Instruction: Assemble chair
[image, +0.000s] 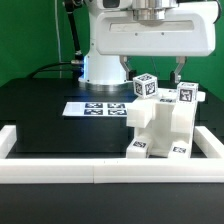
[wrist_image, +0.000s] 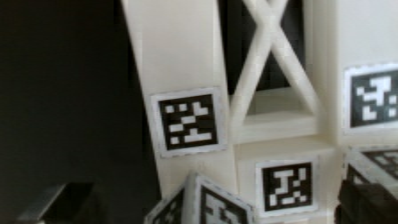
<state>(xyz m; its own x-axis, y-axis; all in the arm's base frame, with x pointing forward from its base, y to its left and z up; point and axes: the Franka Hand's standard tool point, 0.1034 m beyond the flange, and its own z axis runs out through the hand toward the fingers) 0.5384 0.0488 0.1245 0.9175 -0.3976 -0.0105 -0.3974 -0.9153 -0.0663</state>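
Sitting at about four o'clock on the black table (image: 40, 110), the chair (image: 160, 125) rests hard against the white border rail (image: 60, 165), which looks meant to brace it while you add parts. You have the gripper (image: 153, 78) just above it, jaws spread wide and holding nothing, one finger (image: 178, 72) beside the tagged posts. Close up, several tagged parts share the wrist view with bare table. Room lies open toward nine o'clock; the marker board (image: 98, 107) lies near at eleven o'clock, and the rail closes off six o'clock.
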